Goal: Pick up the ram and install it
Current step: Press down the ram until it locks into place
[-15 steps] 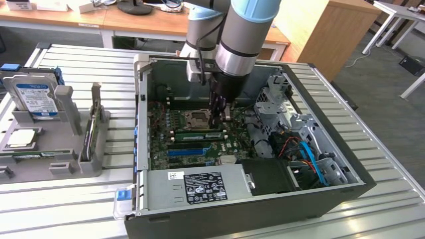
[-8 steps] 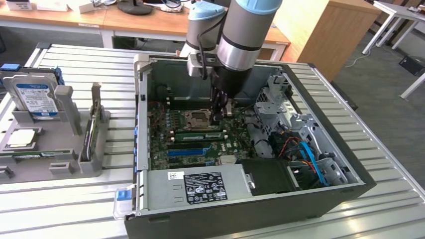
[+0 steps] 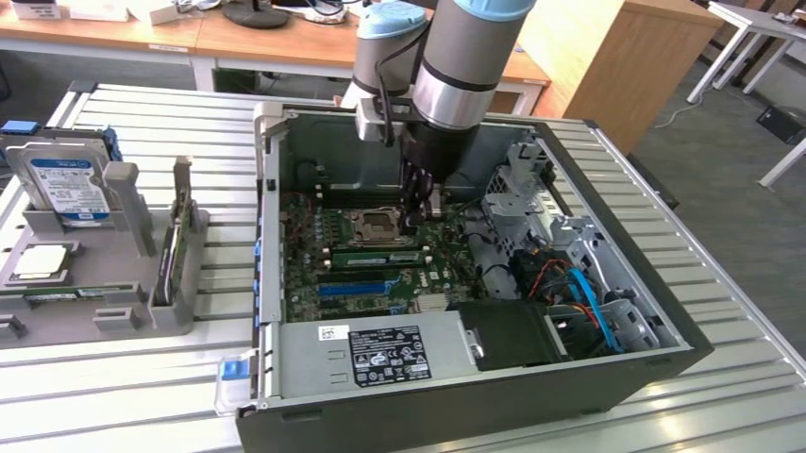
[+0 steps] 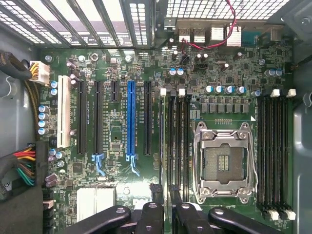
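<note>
Inside PC case (image 3: 416, 411), over black memory slots (image 4: 178, 146) beside CPU socket (image 4: 224, 163): end effector (image 4: 165, 217) half closed, holding nothing, above ram (image 4: 166, 192) seated in its slot. Ram light, stiff, fragile; grip flat faces near top edge, avoid contacts.

We see an open computer case (image 3: 267, 189) lying on a slatted metal table (image 3: 151, 396), its green motherboard (image 3: 302, 260) facing up. A processor socket (image 3: 374, 226) in its metal frame sits toward the board's far side, with a blue expansion slot (image 3: 353, 286) nearer. The power supply (image 3: 377, 351), with its black label, fills the near end. At the exterior view's left, a grey rack (image 3: 126, 203) holds a hard drive (image 3: 63, 184) upright. Wooden desks (image 3: 252, 42) stand far behind.
</note>
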You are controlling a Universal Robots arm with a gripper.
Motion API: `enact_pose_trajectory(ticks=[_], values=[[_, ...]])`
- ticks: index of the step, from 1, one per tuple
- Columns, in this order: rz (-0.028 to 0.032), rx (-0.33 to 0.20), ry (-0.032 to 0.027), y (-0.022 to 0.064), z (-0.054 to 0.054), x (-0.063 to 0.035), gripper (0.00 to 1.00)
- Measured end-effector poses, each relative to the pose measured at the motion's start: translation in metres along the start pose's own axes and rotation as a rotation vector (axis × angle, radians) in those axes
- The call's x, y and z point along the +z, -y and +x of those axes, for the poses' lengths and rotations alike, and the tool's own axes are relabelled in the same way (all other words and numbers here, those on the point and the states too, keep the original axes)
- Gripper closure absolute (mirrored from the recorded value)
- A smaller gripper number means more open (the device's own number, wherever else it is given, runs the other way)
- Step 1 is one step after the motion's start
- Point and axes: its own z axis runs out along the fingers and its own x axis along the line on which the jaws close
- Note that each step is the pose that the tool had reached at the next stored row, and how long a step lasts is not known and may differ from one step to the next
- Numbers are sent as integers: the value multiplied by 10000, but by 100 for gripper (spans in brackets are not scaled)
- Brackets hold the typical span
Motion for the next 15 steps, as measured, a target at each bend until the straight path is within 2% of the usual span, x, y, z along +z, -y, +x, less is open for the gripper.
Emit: enact_pose_trajectory(ticks=[11,12,13,15], values=[[0,0,0,0,0,0,81],[0,0,1,0,0,0,82],[0,0,0,0,0,0,89],[0,0,0,0,0,0,90]])
